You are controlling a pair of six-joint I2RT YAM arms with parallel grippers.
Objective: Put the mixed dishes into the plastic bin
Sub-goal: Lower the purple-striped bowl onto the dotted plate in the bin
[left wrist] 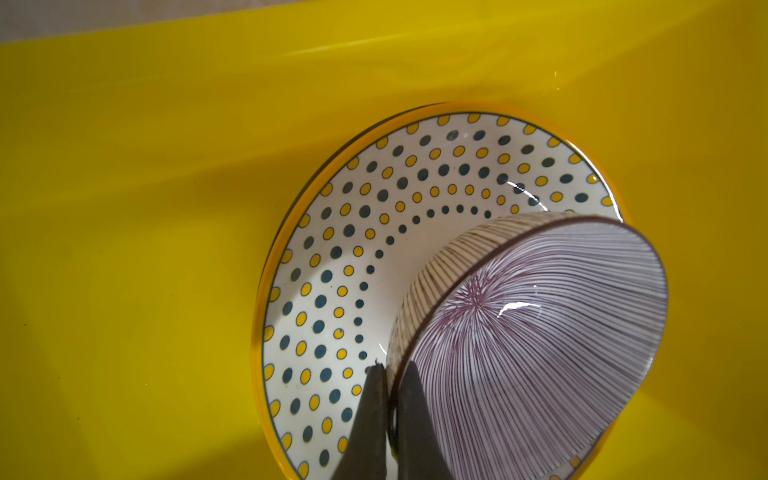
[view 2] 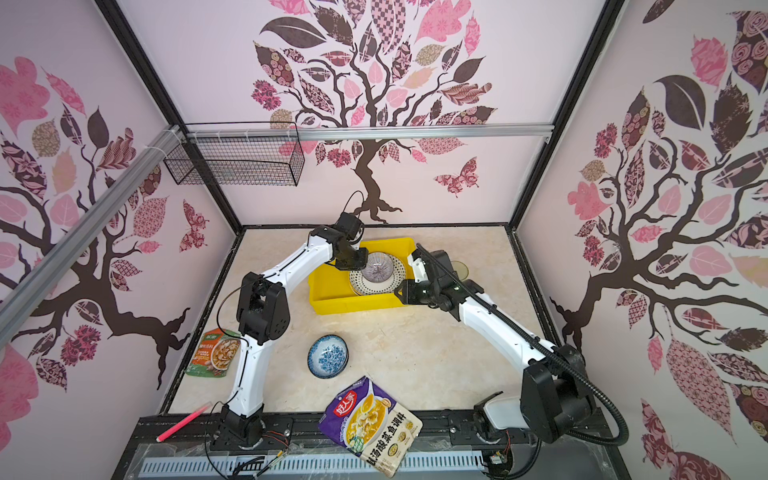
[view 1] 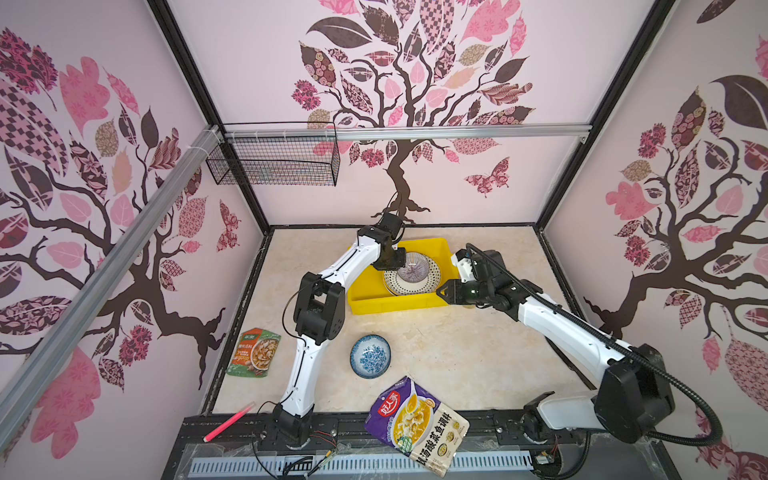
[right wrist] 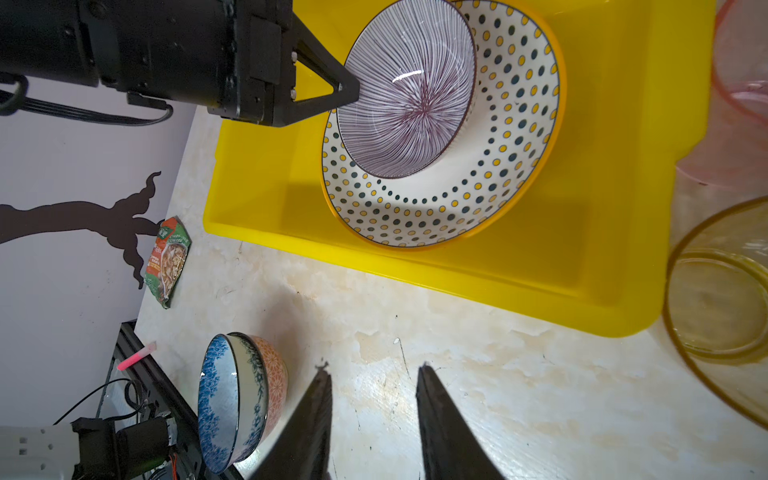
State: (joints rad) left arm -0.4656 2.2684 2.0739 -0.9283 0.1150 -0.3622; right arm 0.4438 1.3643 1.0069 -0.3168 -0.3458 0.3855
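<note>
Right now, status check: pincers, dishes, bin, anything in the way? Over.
Left pincer shut on lined bowl's rim, bowl tilted over dotted plate inside yellow bin. Right pincer open, empty, beside bin. Blue floral bowl on table, not yet binned.

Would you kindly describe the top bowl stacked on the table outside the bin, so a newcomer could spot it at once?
Start at the yellow bin toward the far middle of the table. Nearer the camera, nested in another bowl on the bare tabletop, stands the blue floral bowl. Unlike the purple-lined bowl inside the bin, its inside shows blue flowers within a dark rim.
</note>
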